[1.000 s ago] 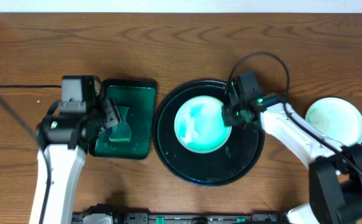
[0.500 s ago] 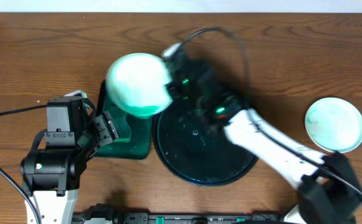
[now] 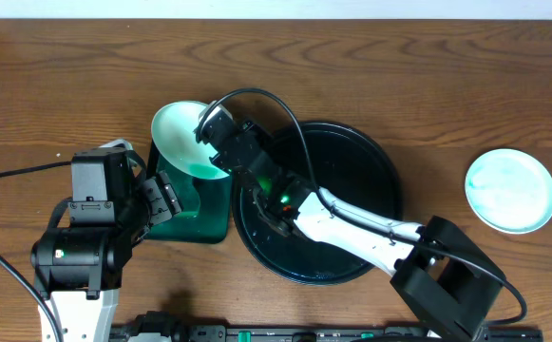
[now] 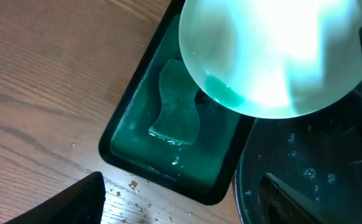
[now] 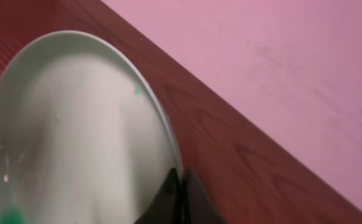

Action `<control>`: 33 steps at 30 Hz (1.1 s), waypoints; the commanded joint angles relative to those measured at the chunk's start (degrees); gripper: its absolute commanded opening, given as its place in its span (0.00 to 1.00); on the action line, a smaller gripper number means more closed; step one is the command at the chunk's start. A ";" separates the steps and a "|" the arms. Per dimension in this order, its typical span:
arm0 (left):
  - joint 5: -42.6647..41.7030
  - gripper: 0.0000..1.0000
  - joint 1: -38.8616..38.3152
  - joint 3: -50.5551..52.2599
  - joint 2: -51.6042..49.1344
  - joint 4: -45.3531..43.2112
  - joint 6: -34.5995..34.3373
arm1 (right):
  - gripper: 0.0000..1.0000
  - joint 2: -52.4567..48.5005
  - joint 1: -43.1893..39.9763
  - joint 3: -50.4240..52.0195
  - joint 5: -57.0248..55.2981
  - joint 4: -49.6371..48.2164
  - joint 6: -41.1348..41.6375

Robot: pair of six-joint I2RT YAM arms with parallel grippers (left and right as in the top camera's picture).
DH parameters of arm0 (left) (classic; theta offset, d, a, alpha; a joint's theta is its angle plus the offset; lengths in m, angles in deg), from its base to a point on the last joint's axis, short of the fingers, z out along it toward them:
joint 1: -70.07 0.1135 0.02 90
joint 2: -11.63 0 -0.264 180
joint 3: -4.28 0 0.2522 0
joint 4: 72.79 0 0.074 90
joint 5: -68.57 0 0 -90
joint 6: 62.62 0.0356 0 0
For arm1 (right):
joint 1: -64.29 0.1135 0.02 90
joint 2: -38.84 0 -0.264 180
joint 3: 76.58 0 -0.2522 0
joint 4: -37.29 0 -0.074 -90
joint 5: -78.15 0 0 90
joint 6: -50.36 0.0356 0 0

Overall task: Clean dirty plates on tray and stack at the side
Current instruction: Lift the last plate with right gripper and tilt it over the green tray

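My right gripper [image 3: 213,134] is shut on the rim of a dirty plate [image 3: 180,139], white with a teal smear. It holds the plate tilted above the far end of the dark green tray [image 3: 214,223]. The right wrist view shows the fingertips [image 5: 182,190] pinching the plate's edge [image 5: 75,137]. The large black tray [image 3: 352,199] is wet and holds no plate. Another plate [image 3: 510,190] lies on the table at far right. My left gripper [image 3: 166,199] is open and empty at the green tray's near left edge; in its view [image 4: 182,180] the plate [image 4: 274,56] hangs overhead.
A green sponge [image 4: 177,102] lies in teal water in the green tray [image 4: 124,134]. Water drops dot the wood [image 4: 137,186] beside it. The black tray's rim [image 4: 240,186] sits right next to the green tray. My right arm [image 3: 352,223] stretches across the black tray.
My right gripper lifted the plate off the black tray and carried it left over the green tray, tilting it. My left arm drew back toward the near edge.
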 commanded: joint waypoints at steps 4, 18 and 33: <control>0.11 0.79 0.13 -1.14 -0.24 0.17 -0.09 | 0.01 6.16 0.66 -0.52 -2.16 -0.39 -2.67; 0.11 0.79 0.13 -1.14 -0.24 0.20 -0.09 | 0.01 8.13 1.51 -0.52 -2.16 -0.02 -9.55; 0.11 0.79 0.13 -1.14 -0.24 0.20 -0.09 | 0.01 8.13 1.66 -0.52 -2.19 -0.90 -12.63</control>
